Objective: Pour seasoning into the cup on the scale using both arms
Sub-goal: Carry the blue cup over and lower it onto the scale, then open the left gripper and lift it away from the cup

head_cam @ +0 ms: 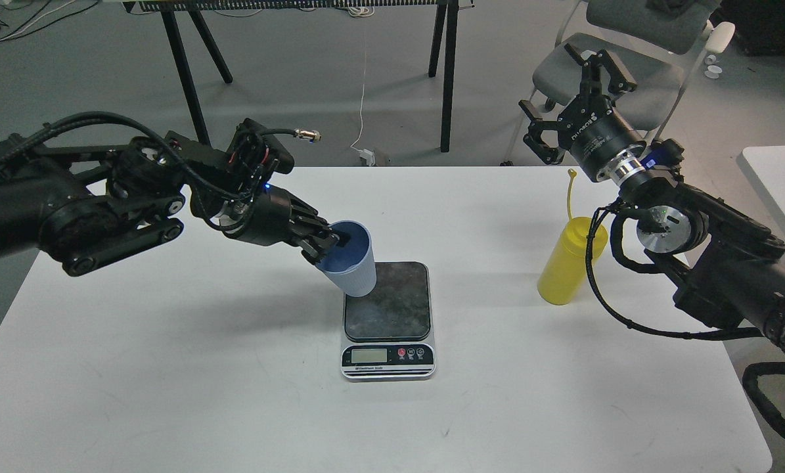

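left gripper (326, 242) pinching the rim of the blue cup (351, 259), cup tilted over the scale's (387, 320) back-left corner; right gripper (573, 98) spread wide, holding nothing, yellow seasoning bottle (566, 263) upright on table, right of scale

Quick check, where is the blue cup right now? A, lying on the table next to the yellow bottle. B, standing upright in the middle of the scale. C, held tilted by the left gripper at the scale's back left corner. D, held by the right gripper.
C: the left gripper pinches the rim of the tilted blue cup at the back left corner of the scale.
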Tool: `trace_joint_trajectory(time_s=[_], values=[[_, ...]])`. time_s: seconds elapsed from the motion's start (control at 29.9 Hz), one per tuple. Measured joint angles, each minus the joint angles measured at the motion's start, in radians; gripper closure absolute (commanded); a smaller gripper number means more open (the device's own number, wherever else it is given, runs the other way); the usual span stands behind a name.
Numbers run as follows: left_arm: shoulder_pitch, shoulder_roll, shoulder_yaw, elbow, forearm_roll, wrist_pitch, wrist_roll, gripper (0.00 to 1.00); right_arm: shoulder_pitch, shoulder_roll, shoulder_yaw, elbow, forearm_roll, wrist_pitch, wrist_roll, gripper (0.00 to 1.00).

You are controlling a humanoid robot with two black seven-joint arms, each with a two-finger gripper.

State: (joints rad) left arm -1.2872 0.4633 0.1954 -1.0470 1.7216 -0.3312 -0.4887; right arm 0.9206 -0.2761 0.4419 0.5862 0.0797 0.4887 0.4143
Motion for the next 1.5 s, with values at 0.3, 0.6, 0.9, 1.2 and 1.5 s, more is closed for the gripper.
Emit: trace_joint_trajectory(time_s=[0.3,0.6,0.9,1.2,1.5], values=[[0.001,-0.108,0.006,0.091,-0.002,-0.003,0.000,0.93,0.000,0.000,0.000,-0.003,0.000,0.000,0.000,0.00],[0.025,-0.178,0.004,0.166,-0.005,-0.003,0.000,0.92,-0.004,0.000,0.000,-0.004,0.000,0.000,0.000,0.00],[0.041,-0.185,0.000,0.180,-0.022,-0.001,0.000,0.57,-0.004,0.000,0.000,-0.003,0.000,0.000,0.000,0.00],[0.035,-0.173,-0.009,0.171,-0.181,-0.005,0.000,0.20,-0.004,0.001,0.000,-0.003,0.000,0.000,0.000,0.00],[-0.011,-0.058,-0.126,0.177,-0.510,-0.008,0.000,0.14,-0.009,-0.001,0.011,-0.002,0.006,0.000,0.000,0.00]])
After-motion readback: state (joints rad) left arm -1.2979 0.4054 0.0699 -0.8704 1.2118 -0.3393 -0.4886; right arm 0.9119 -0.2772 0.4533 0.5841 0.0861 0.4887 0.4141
